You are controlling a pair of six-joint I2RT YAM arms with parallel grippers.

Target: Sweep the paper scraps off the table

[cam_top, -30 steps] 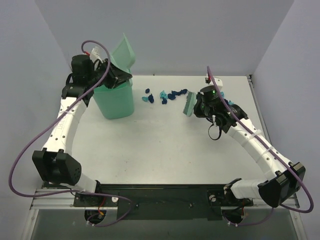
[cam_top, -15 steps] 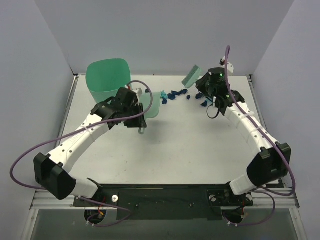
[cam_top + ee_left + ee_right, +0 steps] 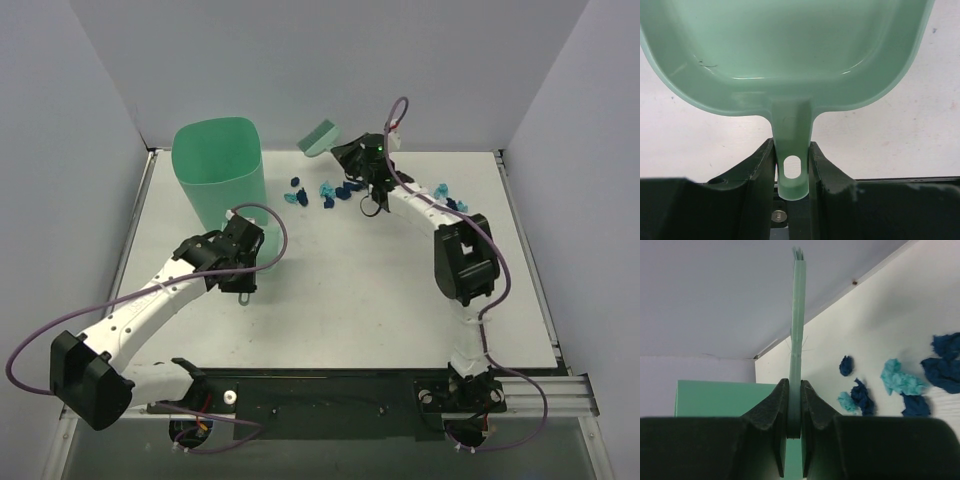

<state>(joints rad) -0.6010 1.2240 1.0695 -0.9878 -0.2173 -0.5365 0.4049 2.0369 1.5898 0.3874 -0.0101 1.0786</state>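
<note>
1. The scraps are still sitting on the table. The main bunch is lying toward the back edge, just right of the bin, with a few more lying further right. The main bunch is looking the same as a second ago, so nothing's getting swept yet.
2. The brush is hanging in the air over the back edge, between the bin and the main bunch. A second ago it was hanging in the air at the right side of that bunch, so it's been swinging across to the other side.
3. The right gripper is clamping tight on the brush, which is showing edge-on between the fingers in the wrist view.
4. The left gripper is squeezing the handle of the dustpan. Half a second ago the pan was sitting right beside the scraps, and now it's backing off toward the near side, well apart from them.
5. My read: both tools are just getting repositioned, so the whole pile is still waiting.
</note>
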